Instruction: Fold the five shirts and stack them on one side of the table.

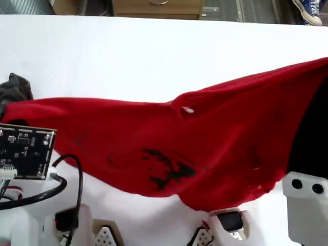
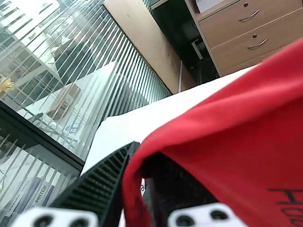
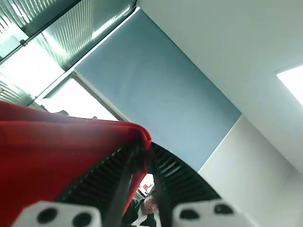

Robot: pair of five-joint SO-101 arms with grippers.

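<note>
While both claws pinch it, the red shirt [image 1: 205,138] hangs stretched above the table [image 1: 154,51].
Left claw [image 2: 141,163] is clamped on one edge, right claw [image 3: 142,158] on the opposite edge; the cloth sags between them. A dark garment [image 1: 15,87] lies beside the left claw's end.

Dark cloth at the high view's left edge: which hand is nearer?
Left. The left hand grips the red shirt's end beside the dark cloth; the right hand holds the opposite end, far across.
</note>
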